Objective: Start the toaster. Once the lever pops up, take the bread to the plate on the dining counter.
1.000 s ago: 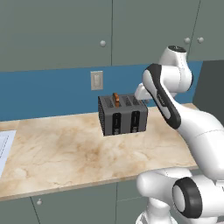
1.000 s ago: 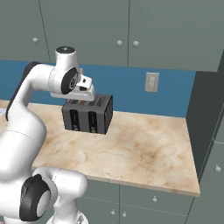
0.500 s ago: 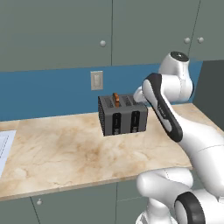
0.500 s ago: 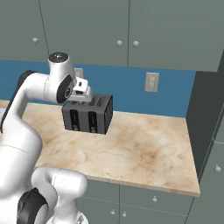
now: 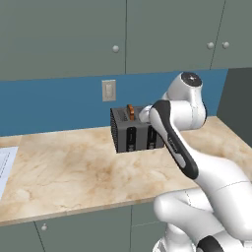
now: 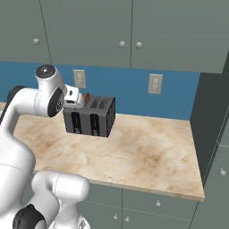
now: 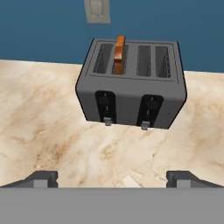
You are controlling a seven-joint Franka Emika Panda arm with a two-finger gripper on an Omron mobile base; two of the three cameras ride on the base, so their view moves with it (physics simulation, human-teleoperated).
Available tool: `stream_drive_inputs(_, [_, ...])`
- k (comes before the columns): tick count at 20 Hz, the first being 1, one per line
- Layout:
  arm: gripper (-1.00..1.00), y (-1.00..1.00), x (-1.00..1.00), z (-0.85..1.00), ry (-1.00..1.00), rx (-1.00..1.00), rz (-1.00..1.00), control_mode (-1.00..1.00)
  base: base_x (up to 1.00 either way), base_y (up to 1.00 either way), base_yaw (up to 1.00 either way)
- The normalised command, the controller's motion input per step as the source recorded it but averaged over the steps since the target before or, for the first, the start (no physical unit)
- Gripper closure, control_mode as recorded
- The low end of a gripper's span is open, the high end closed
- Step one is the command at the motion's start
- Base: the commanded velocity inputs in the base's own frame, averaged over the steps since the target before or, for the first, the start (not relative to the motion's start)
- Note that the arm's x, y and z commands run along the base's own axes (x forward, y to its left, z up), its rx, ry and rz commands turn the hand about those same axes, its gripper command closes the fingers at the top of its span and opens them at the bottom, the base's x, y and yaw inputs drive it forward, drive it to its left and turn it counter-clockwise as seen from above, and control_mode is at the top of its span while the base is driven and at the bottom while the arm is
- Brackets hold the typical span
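Observation:
The dark grey toaster (image 7: 131, 94) stands on the marble counter against the blue wall, also seen as toaster (image 5: 130, 135) and toaster (image 6: 91, 117). The bread (image 7: 118, 54) sticks up out of the second slot from the left, its brown crust clear of the top; it shows too as bread (image 5: 130, 111) and bread (image 6: 86, 96). Small grey lever tabs sit at the lower ends of both black front panels. My gripper (image 7: 112, 179) hovers in front of and above the toaster, open, fingertips (image 7: 41, 178) wide apart with nothing between them. The plate and the dining counter are out of view.
The beige marble counter (image 5: 74, 172) stretches left and right of the toaster, with its front edge near me. Wall outlets (image 6: 155, 83) sit on the blue backsplash under grey-green upper cabinets. A white sheet (image 5: 4, 167) lies at the far left. A dark tall panel (image 6: 210, 112) closes the right end.
The jaws have opened wide. The arm has shifted clearly, the hand drawing back from the toaster's top to its front; toaster and bread have not moved.

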Motion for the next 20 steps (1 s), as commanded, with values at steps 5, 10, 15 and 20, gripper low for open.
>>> stream_drive_inputs(5, [-1.0,0.38,-0.01,0.0,0.0,0.0,0.0,-1.0,0.0,0.0,0.0])
stream_drive_inputs(10, [-1.0,0.28,0.0,-0.1,0.0,0.0,0.0,-1.0,0.0,0.0,0.0])
stream_drive_inputs(15, [-1.0,0.18,0.0,-0.13,0.0,0.0,0.0,-1.0,0.0,0.0,0.0])
stream_drive_inputs(20, [-1.0,0.03,0.0,-0.04,0.0,0.0,0.0,-1.0,0.0,0.0,0.0])
